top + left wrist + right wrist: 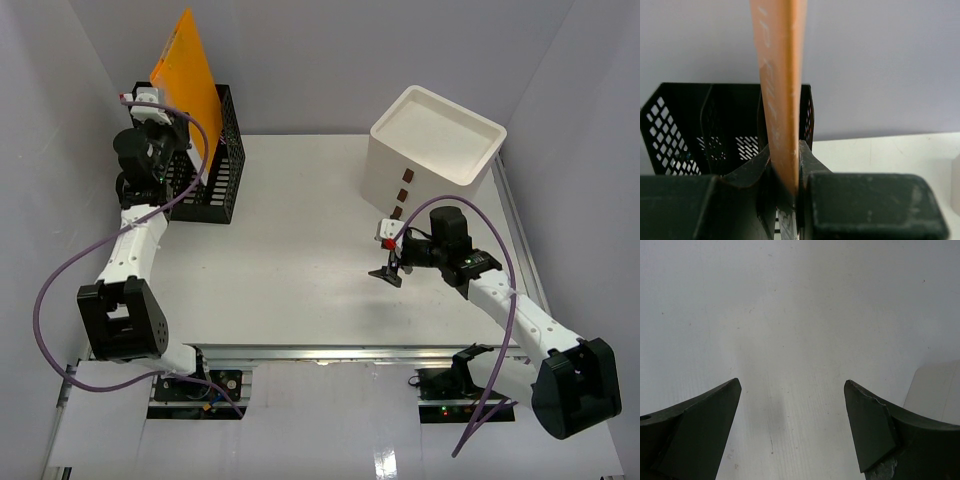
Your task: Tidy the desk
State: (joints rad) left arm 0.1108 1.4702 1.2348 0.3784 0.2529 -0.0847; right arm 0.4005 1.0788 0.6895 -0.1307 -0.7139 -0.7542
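Left wrist view: left pincer (785,167) clamps flat orange folder (780,75) above black mesh rack (675,125); right pincer (791,385) gapes.

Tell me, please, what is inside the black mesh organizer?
Only dividers show in the black mesh organizer; the orange folder, pinched by the left gripper, hides the slot behind it.

One orange folder (186,75), one black mesh rack (226,155), one white drawer box (398,178), one desk (290,275)

Edge-on orange folder (780,100) pinched between dark left fingers (809,162), black mesh rack (685,125) just beyond, white desk (890,150) at right
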